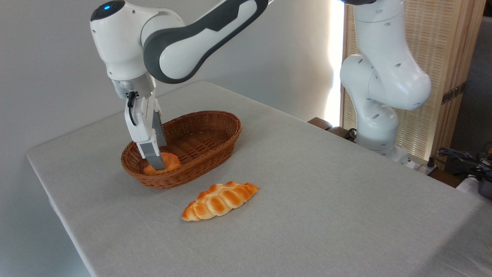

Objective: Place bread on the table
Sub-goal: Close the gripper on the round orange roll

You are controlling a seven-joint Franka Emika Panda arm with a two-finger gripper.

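Note:
The bread [172, 161], a small orange-brown bun, lies in the near left end of the brown wicker basket [215, 144]. My gripper [159, 163] reaches straight down into the basket. Its near finger [153, 156] stands in front of the bun, and the bun shows on both sides of it. The far finger shows just to the right of the near one. The bun seems to sit between the fingers, but I cannot see whether they press on it. The basket stands on the light grey table [307, 200].
A longer golden braided loaf [220, 200] lies on the table just in front of the basket. The arm's white base [380, 115] stands at the table's far right edge. Cables and equipment [469, 161] sit off the right side.

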